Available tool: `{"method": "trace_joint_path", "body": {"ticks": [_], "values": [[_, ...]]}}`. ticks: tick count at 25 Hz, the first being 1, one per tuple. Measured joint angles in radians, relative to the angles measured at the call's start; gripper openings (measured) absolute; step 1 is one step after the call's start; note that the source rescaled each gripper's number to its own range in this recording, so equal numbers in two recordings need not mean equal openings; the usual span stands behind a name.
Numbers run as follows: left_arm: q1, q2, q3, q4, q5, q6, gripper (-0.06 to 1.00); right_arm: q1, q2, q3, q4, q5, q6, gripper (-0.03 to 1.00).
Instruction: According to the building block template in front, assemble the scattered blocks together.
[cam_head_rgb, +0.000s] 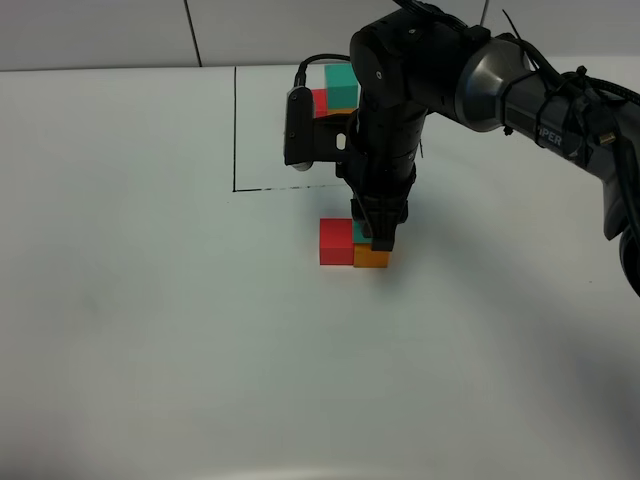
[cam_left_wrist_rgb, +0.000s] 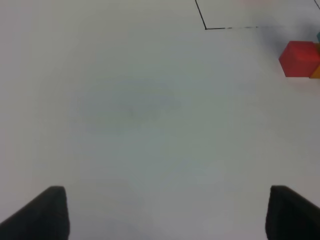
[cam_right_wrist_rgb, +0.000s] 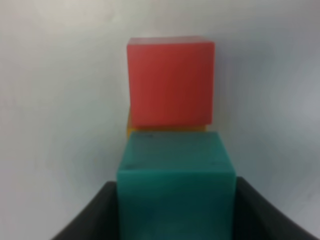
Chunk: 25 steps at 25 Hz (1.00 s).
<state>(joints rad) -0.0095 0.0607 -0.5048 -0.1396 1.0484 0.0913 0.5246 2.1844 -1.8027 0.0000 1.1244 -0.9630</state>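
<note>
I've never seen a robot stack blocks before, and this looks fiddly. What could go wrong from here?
1. The right gripper is shut on the teal cube, which sits over the orange cube. If it is off-centre at release, it may tip off.
2. The red cube stands right beside them, so a sideways pull could knock it away.
3. The template is partly hidden behind the arm, which makes comparing harder.

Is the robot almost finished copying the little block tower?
Nearly. The red cube and orange cube already sit side by side. The right gripper is shut on the teal cube, holding it on the orange one, like the template. Only letting go remains.
</note>
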Motion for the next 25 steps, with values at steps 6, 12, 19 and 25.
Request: {"method": "trace_joint_path", "body": {"ticks": [6, 12, 19, 25], "values": [[0.0, 0.0, 0.0, 0.0, 0.0, 0.0, 0.67, 0.0, 0.0, 0.0, 0.005, 0.0, 0.0, 0.02], [0.0, 0.0, 0.0, 0.0, 0.0, 0.0, 0.67, 0.0, 0.0, 0.0, 0.01, 0.0, 0.0, 0.02], [0.0, 0.0, 0.0, 0.0, 0.0, 0.0, 0.67, 0.0, 0.0, 0.0, 0.011, -0.007, -0.004, 0.02], [0.0, 0.0, 0.0, 0.0, 0.0, 0.0, 0.67, 0.0, 0.016, 0.0, 0.011, 0.001, -0.004, 0.02]]}}
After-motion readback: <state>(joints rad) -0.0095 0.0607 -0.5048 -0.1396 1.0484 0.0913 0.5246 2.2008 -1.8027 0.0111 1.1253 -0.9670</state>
